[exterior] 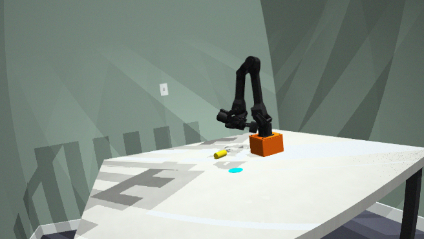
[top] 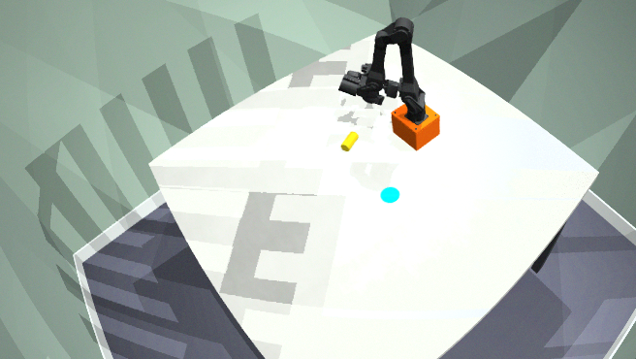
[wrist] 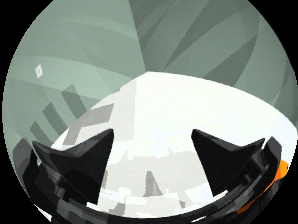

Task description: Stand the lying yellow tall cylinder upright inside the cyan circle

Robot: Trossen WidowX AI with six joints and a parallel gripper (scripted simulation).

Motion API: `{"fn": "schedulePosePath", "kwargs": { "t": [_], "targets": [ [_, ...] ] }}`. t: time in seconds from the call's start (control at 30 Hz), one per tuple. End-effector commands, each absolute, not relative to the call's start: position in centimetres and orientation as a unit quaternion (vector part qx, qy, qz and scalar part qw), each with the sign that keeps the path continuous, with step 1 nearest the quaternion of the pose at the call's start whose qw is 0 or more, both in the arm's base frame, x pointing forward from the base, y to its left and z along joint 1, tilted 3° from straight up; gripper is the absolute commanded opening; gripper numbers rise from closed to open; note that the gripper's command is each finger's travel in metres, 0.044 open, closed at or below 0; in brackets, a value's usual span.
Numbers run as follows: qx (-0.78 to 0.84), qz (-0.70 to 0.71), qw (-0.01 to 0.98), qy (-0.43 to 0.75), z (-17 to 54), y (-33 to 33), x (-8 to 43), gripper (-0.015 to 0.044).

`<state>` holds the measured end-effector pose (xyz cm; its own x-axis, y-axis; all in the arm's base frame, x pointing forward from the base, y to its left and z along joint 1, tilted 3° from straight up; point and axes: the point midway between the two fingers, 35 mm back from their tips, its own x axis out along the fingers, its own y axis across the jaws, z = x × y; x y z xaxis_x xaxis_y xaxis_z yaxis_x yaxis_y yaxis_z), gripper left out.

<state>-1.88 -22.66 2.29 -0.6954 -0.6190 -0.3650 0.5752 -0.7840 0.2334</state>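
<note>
The yellow tall cylinder lies on its side on the table, to the left of the robot's base in the top and exterior views. The cyan circle is flat on the table, nearer the cameras than the cylinder and a little to its right. Nothing stands on it. My gripper is open, with its fingers wide apart and nothing between them. In the top and exterior views it is raised above the table, beyond the cylinder, partly hidden by the arm's own links. Neither cylinder nor circle shows in the wrist view.
The orange base block carries the arm and stands to the right of the cylinder. The white table has grey shadow patches. Its far corner shows in the wrist view, with green walls beyond.
</note>
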Motion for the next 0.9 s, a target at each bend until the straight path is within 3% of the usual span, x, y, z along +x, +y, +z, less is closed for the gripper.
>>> {"fn": "schedulePosePath", "kwargs": {
  "t": [0.0, 0.1, 0.3, 0.5, 0.7, 0.87],
  "targets": [
    [0.217, -0.919, 0.328, -0.042, 2.2, -22.7, -1.7, 0.0374],
    [0.224, -0.897, 0.372, 0.079, 1.6, -23.6, 0.4, 0.0309],
    [0.206, -0.765, 0.489, 0.366, 0.8, -24.5, 6.2, 0.0309],
    [0.142, -0.537, 0.594, 0.582, 1.2, -23.2, 11.8, 0.0309],
    [0.042, -0.249, 0.670, 0.698, 3.0, -20.1, 16.7, 0.0309],
    [-0.056, 0.004, 0.705, 0.707, 5.6, -16.4, 20.1, 0.0309]
  ]
}}
